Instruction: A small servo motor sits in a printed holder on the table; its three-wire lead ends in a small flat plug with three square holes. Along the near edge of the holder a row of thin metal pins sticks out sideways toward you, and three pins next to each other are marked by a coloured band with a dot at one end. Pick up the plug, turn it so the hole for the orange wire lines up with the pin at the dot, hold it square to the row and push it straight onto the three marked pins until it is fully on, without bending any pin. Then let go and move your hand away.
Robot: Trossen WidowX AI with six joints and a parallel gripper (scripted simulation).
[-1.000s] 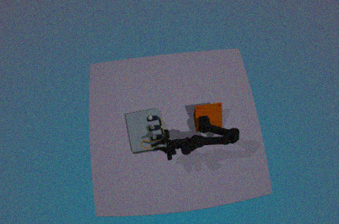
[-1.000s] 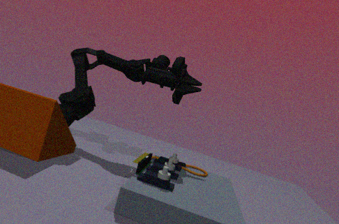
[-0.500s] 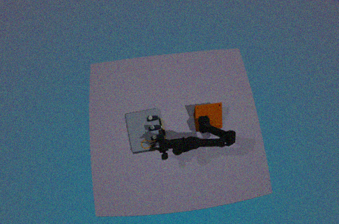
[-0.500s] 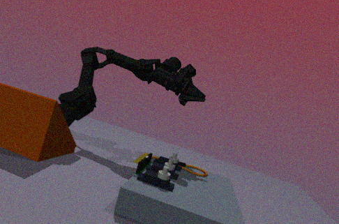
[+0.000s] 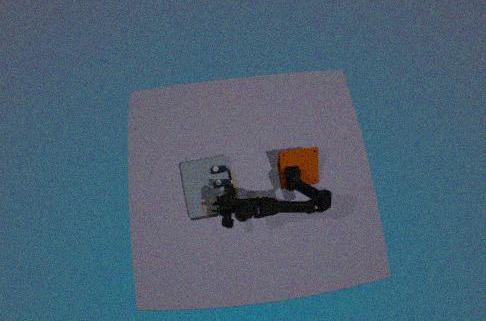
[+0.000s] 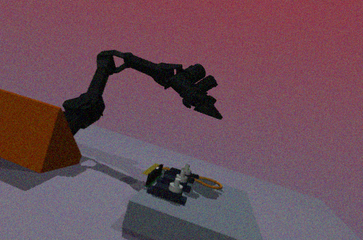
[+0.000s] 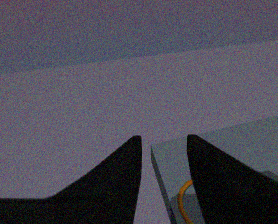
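Observation:
My gripper [image 6: 221,117] [image 7: 164,143] is partly open and empty, with bare space between its fingertips. It hangs above the pale grey block [image 5: 192,183] [image 6: 209,215] [image 7: 163,165], pointing down and outward. Dark servo bodies [image 6: 164,194] with white horns stand on the block; two show in the top view and the arm covers that area's front part. A dark upright board [image 6: 154,176] with a yellow part [image 6: 151,169] stands at their end. The orange lead [image 6: 220,185] [image 7: 180,201] curves over the block, below my fingers. The plug, the single pins and the coloured band cannot be made out.
The orange wedge-shaped base [image 5: 302,163] [image 6: 30,128] carries the arm [image 5: 295,206] [image 6: 143,64], which reaches across to the block. The pale table [image 5: 250,261] [image 6: 75,206] lies around both. The pictures are dim and grainy.

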